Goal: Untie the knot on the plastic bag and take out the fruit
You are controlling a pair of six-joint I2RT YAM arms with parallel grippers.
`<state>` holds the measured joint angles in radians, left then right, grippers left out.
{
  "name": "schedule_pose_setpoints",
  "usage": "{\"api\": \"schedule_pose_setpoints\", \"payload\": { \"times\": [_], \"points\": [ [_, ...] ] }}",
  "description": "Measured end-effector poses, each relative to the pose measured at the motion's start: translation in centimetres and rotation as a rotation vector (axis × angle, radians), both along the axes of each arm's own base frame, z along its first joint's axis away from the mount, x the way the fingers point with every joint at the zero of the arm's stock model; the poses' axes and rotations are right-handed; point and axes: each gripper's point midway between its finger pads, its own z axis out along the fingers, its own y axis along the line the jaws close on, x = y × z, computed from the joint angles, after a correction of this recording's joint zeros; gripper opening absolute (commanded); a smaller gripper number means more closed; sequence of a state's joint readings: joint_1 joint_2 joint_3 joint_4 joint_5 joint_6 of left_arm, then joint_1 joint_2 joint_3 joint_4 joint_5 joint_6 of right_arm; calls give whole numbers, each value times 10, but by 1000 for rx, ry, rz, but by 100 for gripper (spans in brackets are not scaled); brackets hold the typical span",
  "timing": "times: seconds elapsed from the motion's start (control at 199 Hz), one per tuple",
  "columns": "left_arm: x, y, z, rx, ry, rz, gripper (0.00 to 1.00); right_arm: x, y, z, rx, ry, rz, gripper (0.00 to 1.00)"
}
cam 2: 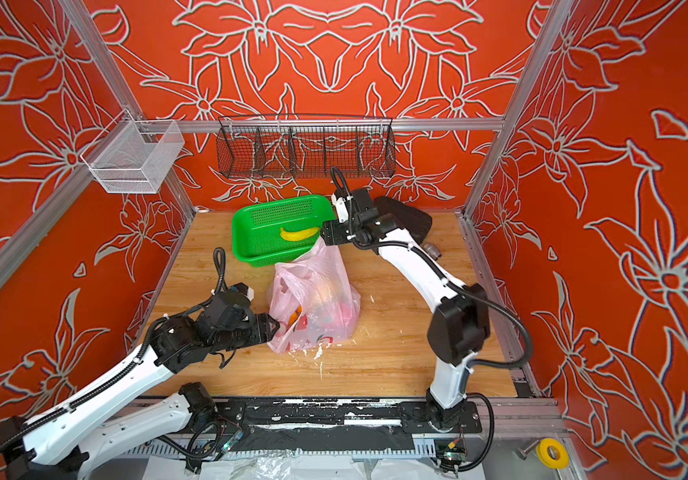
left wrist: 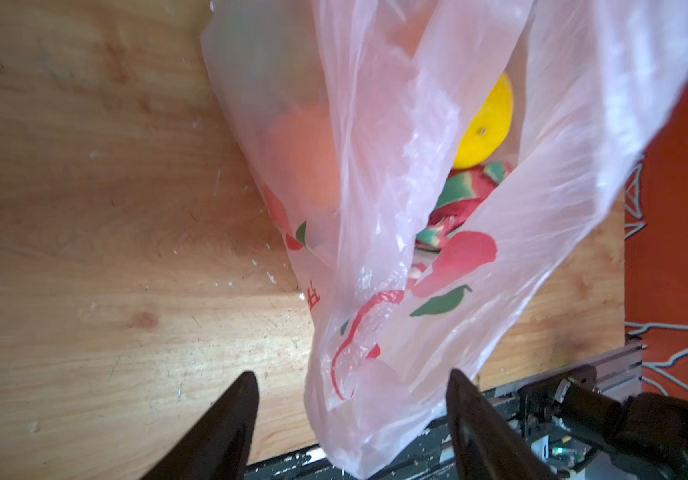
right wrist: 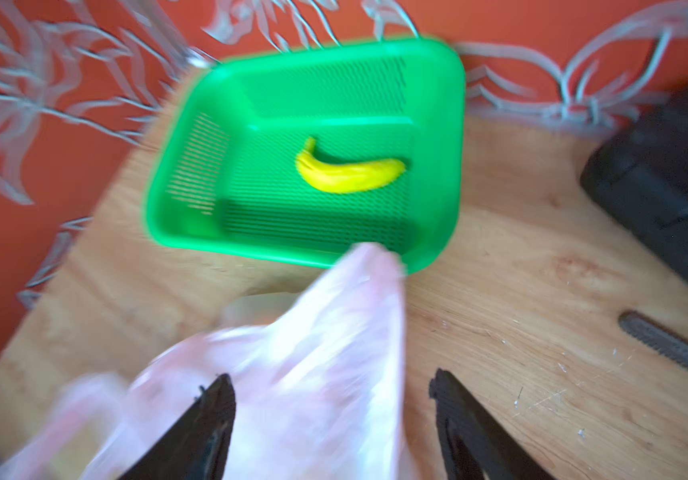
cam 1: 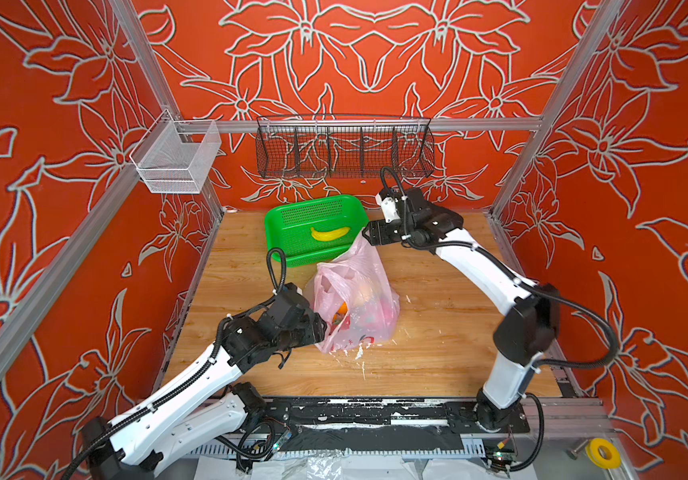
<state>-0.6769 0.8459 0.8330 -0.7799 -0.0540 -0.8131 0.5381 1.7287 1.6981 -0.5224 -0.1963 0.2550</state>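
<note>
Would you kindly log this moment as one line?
left gripper: open, plastic bag between jaws | right gripper: open, bag top between jaws | fruit: inside bag | banana: in green basket

Fruit (left wrist: 488, 116) veiled by the plastic bag (left wrist: 396, 104); right wrist view smeared.
Through the film only one yellow piece shows clearly. An orange one (left wrist: 305, 162) is a haze, a pink-and-green one (left wrist: 463, 195) is half covered, and the rest is hidden. The knot cannot be made out. The green basket (right wrist: 325, 87) and banana (right wrist: 348, 170) are clear to see.
</note>
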Motion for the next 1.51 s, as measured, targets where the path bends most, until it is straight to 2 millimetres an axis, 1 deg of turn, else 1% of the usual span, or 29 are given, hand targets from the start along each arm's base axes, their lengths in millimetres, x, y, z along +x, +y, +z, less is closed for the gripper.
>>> {"api": "schedule_pose_setpoints", "payload": {
  "times": [0.045,0.08,0.136,0.181,0.226,0.286,0.357,0.402,0.452,0.553,0.568,0.593,0.603,0.608,0.673,0.683,0.703,0.729,0.754,0.819,0.869,0.955,1.015,1.131,1.196,1.266,1.337,1.432,1.507],
  "points": [
    [7,4,9,5,-27,12,71,-22,9,24,25,-55,46,78],
    [13,7,15,5,-41,25,71,-39,18,38,39,-87,87,78],
    [23,13,21,-6,-51,42,71,-63,33,50,49,-121,152,80],
    [31,17,23,-19,-51,56,71,-79,45,52,52,-130,204,81],
    [37,19,22,-35,-44,63,71,-94,58,47,49,-121,258,83],
    [43,21,20,-52,-30,61,71,-103,70,31,31,-92,299,88],
    [46,19,21,-67,-20,44,71,-102,78,6,-1,-46,308,88],
    [47,16,23,-80,-20,32,72,-98,83,-11,-23,-15,310,85],
    [48,14,25,-92,-23,19,72,-95,89,-32,-42,28,317,80],
    [50,12,26,-105,-31,6,72,-92,102,-66,-56,120,339,56],
    [51,12,26,-105,-32,5,72,-92,104,-69,-55,132,337,52],
    [51,12,26,-103,-33,3,72,-91,106,-74,-55,151,338,43],
    [51,12,26,-102,-33,3,72,-91,107,-77,-62,154,342,37],
    [51,12,26,-102,-33,3,72,-91,107,-77,-62,154,342,37],
    [53,13,26,-96,-39,-4,72,-88,110,-84,-71,181,334,16],
    [53,13,26,-95,-41,-6,72,-88,110,-85,-73,183,332,15],
    [53,12,26,-95,-44,-10,71,-88,110,-86,-76,187,328,9],
    [54,11,27,-96,-50,-18,71,-88,110,-86,-75,191,320,5],
    [55,11,27,-97,-57,-25,70,-88,108,-84,-79,185,315,0],
    [57,5,32,-110,-82,-58,69,-89,102,-81,-70,173,290,0],
    [59,0,36,-123,-105,-92,69,-95,92,-81,-68,163,269,0],
    [63,-12,40,-127,-131,-158,68,-107,64,-75,-64,144,209,0],
    [66,-26,42,-106,-143,-219,67,-114,44,-68,-54,118,154,0],
    [71,-57,48,-16,-191,-349,67,-122,4,-57,-37,66,27,0],
    [76,-71,50,48,-220,-400,70,-126,-18,-57,-36,49,-53,0],
    [84,-78,45,116,-236,-427,73,-133,-39,-65,-43,45,-121,0],
    [95,-78,36,188,-235,-428,74,-141,-54,-77,-49,58,-168,0],
    [107,-74,20,274,-210,-420,74,-153,-72,-101,-63,96,-221,0],
    [112,-70,6,328,-181,-417,74,-163,-84,-125,-81,141,-256,0]
  ]
}}
